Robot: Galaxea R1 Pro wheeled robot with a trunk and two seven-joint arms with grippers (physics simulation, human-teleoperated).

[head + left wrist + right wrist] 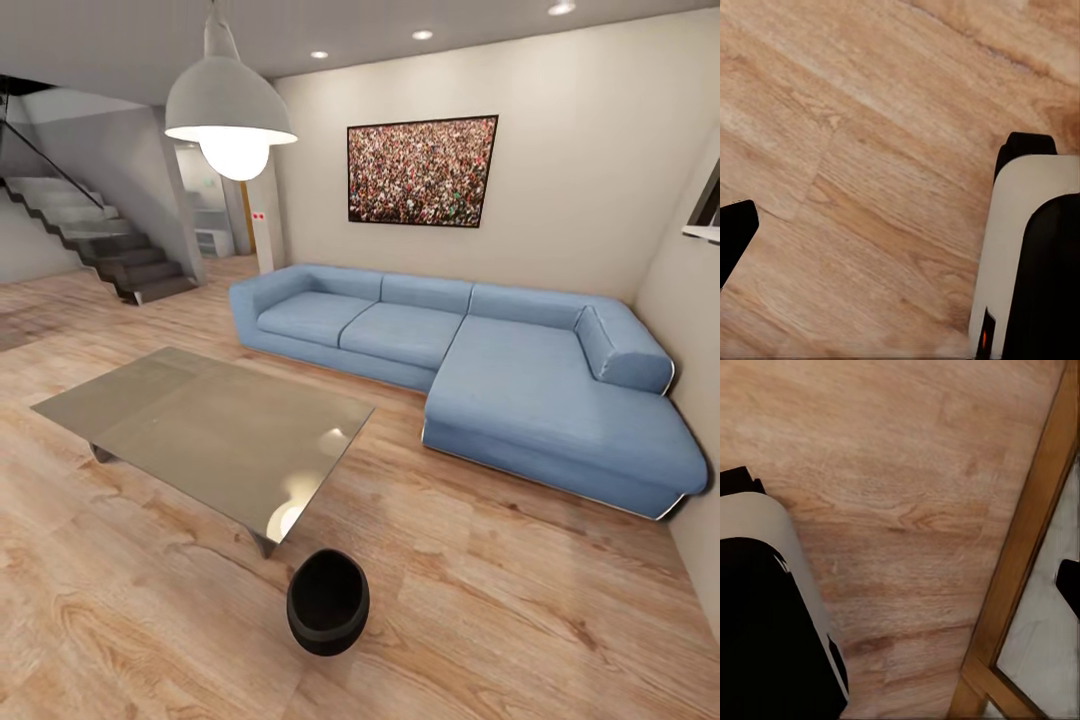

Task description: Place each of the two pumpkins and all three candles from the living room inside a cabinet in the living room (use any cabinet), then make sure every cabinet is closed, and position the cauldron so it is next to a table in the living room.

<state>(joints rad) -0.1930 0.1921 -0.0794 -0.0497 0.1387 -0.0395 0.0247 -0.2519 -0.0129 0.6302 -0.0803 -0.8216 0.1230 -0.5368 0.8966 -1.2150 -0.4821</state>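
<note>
The glossy black cauldron [328, 600] stands upright on the plank floor, a short gap off the near corner of the glass-topped coffee table [200, 420]. Its mouth faces up and it looks empty. The pumpkins, candles and cabinets are out of view. In the left wrist view one black fingertip [735, 232] sits at the frame's edge over bare floor. In the right wrist view another black fingertip [1071, 585] sits at the edge. Both grippers look open, with nothing between the fingers.
A blue corner sofa [480, 370] fills the far right, under a framed picture [422, 170]. A pendant lamp [230, 110] hangs over the table, and stairs [100, 240] rise at the far left. My white-and-black base [1035, 262] shows low down. A wooden frame [1035, 547] borders the floor.
</note>
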